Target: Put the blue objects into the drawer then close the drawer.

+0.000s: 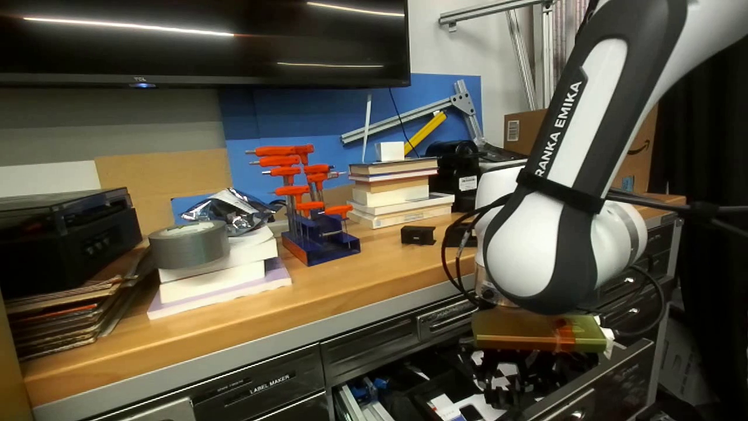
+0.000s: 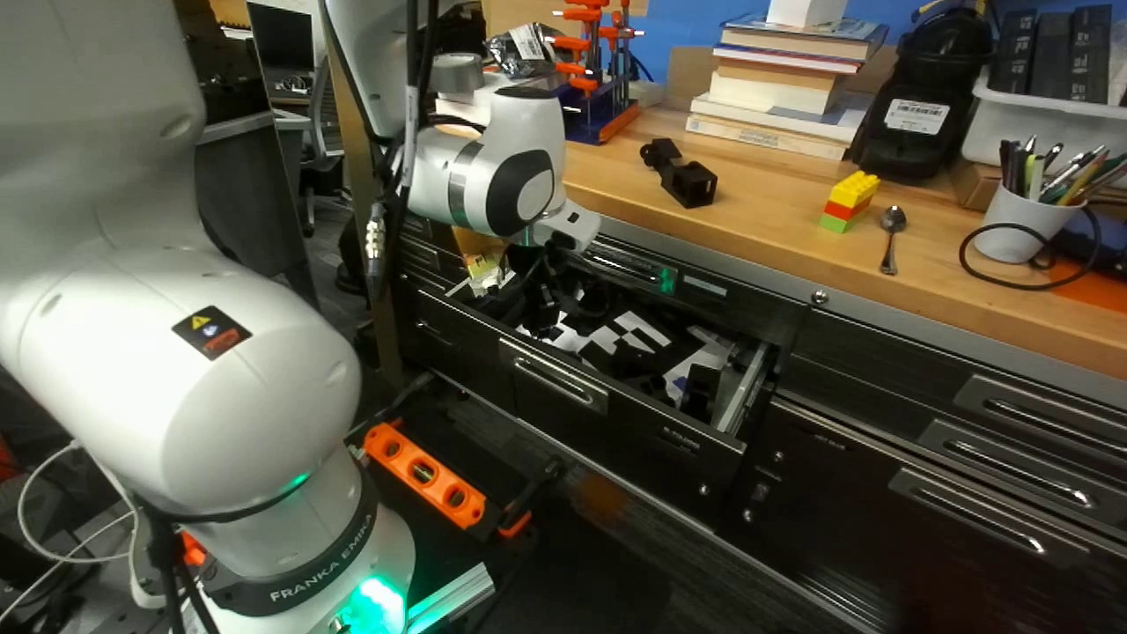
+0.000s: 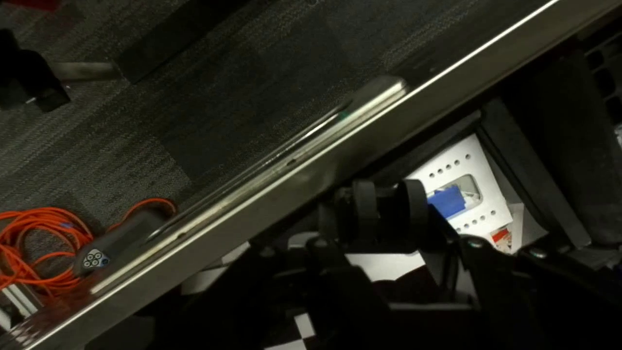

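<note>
Two small, almost black blue objects lie apart on the desk. In an exterior view they are a box-shaped piece (image 2: 689,183) and a piece with rounded ends (image 2: 660,151); another exterior picture shows a dark piece (image 1: 417,235) there too. The drawer (image 2: 634,414) is pulled open; its front wall crosses the wrist view (image 3: 311,180). My gripper (image 3: 391,223) points down inside it, near the front wall. Its fingers are part-way apart and appear closed on a dark lobed piece (image 3: 413,209) filling the gap. Its true colour cannot be told; the fingertips are in shadow.
The drawer holds black parts and black-and-white patterned sheets. A wooden desk with a book stack (image 2: 775,97), a blue tray with orange hex keys (image 1: 318,245), toy bricks (image 2: 850,201) and a spoon (image 2: 891,238) stands above. An orange level (image 2: 423,474) lies below, beside the robot base.
</note>
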{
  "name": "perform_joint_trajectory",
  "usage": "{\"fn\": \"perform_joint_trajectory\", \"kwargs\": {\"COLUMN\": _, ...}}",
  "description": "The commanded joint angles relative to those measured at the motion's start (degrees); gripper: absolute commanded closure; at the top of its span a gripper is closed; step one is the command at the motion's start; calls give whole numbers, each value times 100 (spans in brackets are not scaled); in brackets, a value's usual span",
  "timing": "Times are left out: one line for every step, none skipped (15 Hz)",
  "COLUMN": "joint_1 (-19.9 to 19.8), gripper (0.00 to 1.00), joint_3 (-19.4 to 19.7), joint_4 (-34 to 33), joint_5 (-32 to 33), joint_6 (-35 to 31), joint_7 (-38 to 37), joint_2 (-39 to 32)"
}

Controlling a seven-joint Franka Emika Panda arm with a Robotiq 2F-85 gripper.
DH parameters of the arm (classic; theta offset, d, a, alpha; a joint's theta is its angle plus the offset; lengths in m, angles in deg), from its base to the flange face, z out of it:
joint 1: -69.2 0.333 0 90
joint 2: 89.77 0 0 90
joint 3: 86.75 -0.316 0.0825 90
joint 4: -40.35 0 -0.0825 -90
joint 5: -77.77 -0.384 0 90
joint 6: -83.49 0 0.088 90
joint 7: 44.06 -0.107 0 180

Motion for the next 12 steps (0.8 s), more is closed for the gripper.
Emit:
{"fn": "perform_joint_trajectory", "kwargs": {"joint_1": 247, "gripper": 81, "joint_3": 278, "joint_4": -431, "joint_5": 45, "joint_6": -441, "joint_7": -195, "joint_2": -518}}
{"fn": "perform_joint_trajectory", "kwargs": {"joint_1": 303, "gripper": 81, "joint_3": 323, "joint_4": -520, "joint_5": -6, "joint_6": -503, "joint_7": -164, "joint_2": -606}}
{"fn": "perform_joint_trajectory", "kwargs": {"joint_1": 396, "gripper": 81, "joint_3": 392, "joint_4": -629, "joint_5": -14, "joint_6": -549, "joint_7": -161, "joint_2": -718}}
{"fn": "perform_joint_trajectory", "kwargs": {"joint_1": 453, "gripper": 81, "joint_3": 413, "joint_4": -720, "joint_5": -73, "joint_6": -557, "joint_7": -108, "joint_2": -799}}
{"fn": "perform_joint_trajectory", "kwargs": {"joint_1": 519, "gripper": 81, "joint_3": 433, "joint_4": -806, "joint_5": -126, "joint_6": -568, "joint_7": -71, "joint_2": -886}}
{"fn": "perform_joint_trajectory", "kwargs": {"joint_1": 574, "gripper": 81, "joint_3": 430, "joint_4": -886, "joint_5": -182, "joint_6": -563, "joint_7": -40, "joint_2": -980}}
{"fn": "perform_joint_trajectory", "kwargs": {"joint_1": 615, "gripper": 81, "joint_3": 424, "joint_4": -956, "joint_5": -234, "joint_6": -535, "joint_7": -15, "joint_2": -1037}}
{"fn": "perform_joint_trajectory", "kwargs": {"joint_1": 635, "gripper": 81, "joint_3": 392, "joint_4": -1016, "joint_5": -298, "joint_6": -484, "joint_7": 33, "joint_2": -1083}}
{"fn": "perform_joint_trajectory", "kwargs": {"joint_1": 662, "gripper": 68, "joint_3": 372, "joint_4": -1076, "joint_5": -350, "joint_6": -426, "joint_7": 63, "joint_2": -1133}}
{"fn": "perform_joint_trajectory", "kwargs": {"joint_1": 647, "gripper": 31, "joint_3": 316, "joint_4": -1121, "joint_5": -434, "joint_6": -370, "joint_7": 110, "joint_2": -1166}}
{"fn": "perform_joint_trajectory", "kwargs": {"joint_1": 641, "gripper": 30, "joint_3": 280, "joint_4": -1145, "joint_5": -513, "joint_6": -356, "joint_7": 137, "joint_2": -1187}}
{"fn": "perform_joint_trajectory", "kwargs": {"joint_1": 653, "gripper": 26, "joint_3": 269, "joint_4": -1157, "joint_5": -575, "joint_6": -364, "joint_7": 154, "joint_2": -1212}}
